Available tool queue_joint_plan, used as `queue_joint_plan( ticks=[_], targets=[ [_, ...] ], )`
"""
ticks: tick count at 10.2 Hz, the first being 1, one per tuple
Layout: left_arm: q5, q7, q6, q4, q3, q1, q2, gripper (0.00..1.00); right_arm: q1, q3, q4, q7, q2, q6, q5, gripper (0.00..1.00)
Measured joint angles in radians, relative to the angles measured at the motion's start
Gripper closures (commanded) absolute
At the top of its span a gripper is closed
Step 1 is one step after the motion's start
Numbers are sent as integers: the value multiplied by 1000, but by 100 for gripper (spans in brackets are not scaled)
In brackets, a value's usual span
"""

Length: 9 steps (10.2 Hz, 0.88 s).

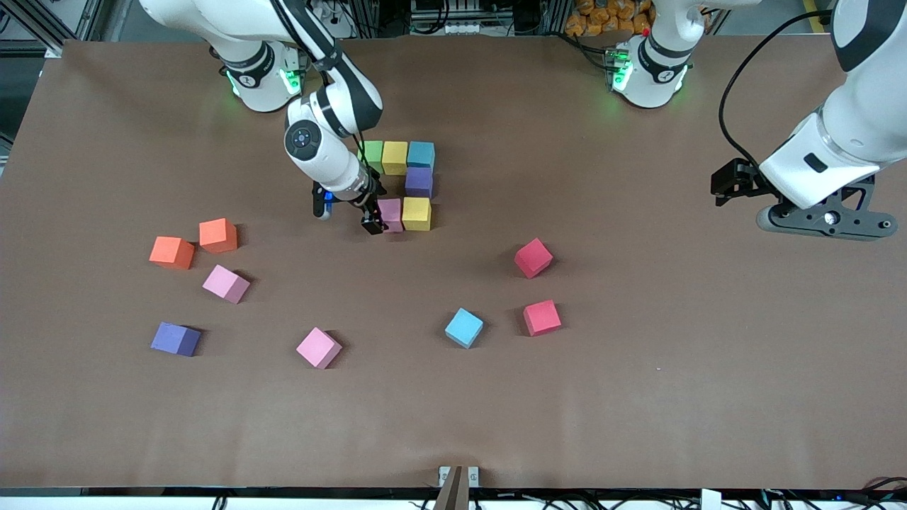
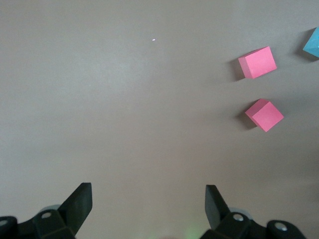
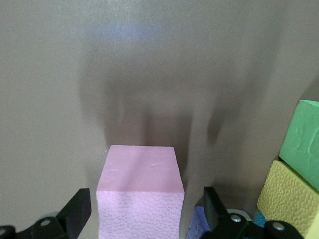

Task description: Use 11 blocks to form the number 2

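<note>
Six blocks make up the unfinished number 2 (image 1: 402,185), and the sixth, a pink block (image 1: 390,214), sits between the fingers of the right gripper (image 1: 371,214); the right wrist view shows that block (image 3: 141,195) on the table with a visible gap to each spread finger, so the gripper is open around it, not clamping it; I judge the step in hand to be the setting of this block into the middle row, touching the yellow block (image 1: 417,213) beside it. Above that row stand a purple block (image 1: 419,181) and the top row of green (image 1: 371,155), yellow (image 1: 395,157) and blue (image 1: 421,154); five more blocks are wanted, so the next move calls for the right gripper to lift straight clear without nudging the pink block, then fetch a loose one for the third place in this row. Loose blocks lie nearer the front camera: two orange (image 1: 172,252), two pink (image 1: 226,283), a purple one (image 1: 176,338), a blue one (image 1: 464,327) and two red (image 1: 533,257). The left gripper (image 1: 825,219) waits, open, over bare table (image 1: 638,397) toward the left arm's end. Only the front view shows the whole figure and the loose stock; only the right wrist view shows the gaps beside the fingers; the left wrist view gives its own open gripper (image 2: 148,209) and two red blocks (image 2: 257,62).
</note>
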Motion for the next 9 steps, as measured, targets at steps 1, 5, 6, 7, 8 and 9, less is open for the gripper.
queue_joint_plan(
  ticks=[1,5,6,7,8,9],
  targets=[
    [0,0,-1,0,0,0,-2,0,0,0,0,-1,0,0,-3,0],
    [0,-25,-21,0,-1,0,-7,0,-2,-1,17,-1,-8,-47,-44,0],
    [0,-34,-23,0,-4,0,-7,0,-3,-2,23,-1,-12,-63,-57,0],
    [0,-37,-23,0,-6,0,-7,0,-6,-3,28,-1,-17,-79,-67,0],
    [0,-37,-23,0,-7,0,-7,0,-8,-5,36,-1,-23,-104,-88,0],
    [0,-37,-23,0,-7,0,-7,0,-15,-9,53,-1,-28,-141,-124,0]
  ],
)
